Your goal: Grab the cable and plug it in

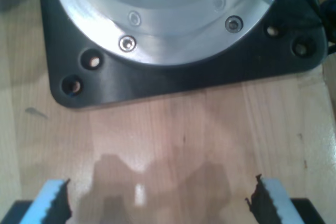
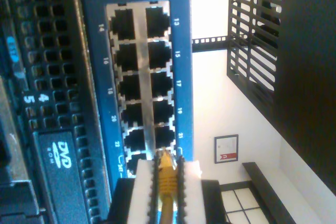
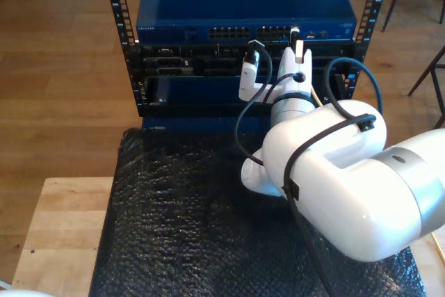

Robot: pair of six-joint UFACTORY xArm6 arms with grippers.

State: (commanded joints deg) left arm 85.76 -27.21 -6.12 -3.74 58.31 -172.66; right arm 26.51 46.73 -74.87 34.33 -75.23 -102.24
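Two rows of numbered ports run down the blue network switch (image 2: 149, 77) in my second wrist view, and the cable (image 2: 166, 174) sits at the lower centre of that frame, its yellow plug end in one of the ports near the bottom of the block. My second gripper (image 2: 167, 182) has its white pads (image 2: 143, 192) closed tight on the cable just behind the plug, one on each side. In the exterior view the white arm (image 3: 327, 179) reaches from the lower right toward the rack (image 3: 243, 53) at upper centre. My first gripper (image 1: 163, 198) hangs over a wooden table (image 1: 173, 129) with its fingers well apart and nothing between them, facing a black base plate (image 1: 173, 77). I judge the cable light and limp along its length, so a hold close to the plug is what keeps the tip aimed; the plastic clip plug looks brittle and would likely jam or crack if pushed in crooked. The plug seems seated.
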